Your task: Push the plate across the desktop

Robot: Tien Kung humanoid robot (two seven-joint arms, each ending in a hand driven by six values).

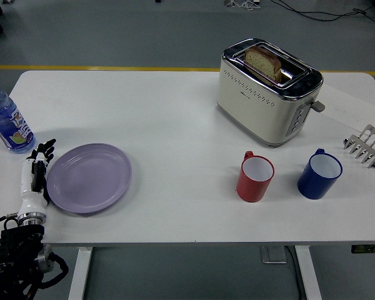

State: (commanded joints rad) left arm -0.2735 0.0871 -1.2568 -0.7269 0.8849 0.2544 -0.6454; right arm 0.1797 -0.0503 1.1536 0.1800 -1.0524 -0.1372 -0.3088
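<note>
Left hand against plate rim, white table, grey floor.

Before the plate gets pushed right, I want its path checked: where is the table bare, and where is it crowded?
Bare: the wide white tabletop between the lilac round plate and the red mug, and the near strip. Crowded: right side, with the cream toaster, blue mug and metal toast rack. The left hand and plastic water bottle fill the left edge.
</note>
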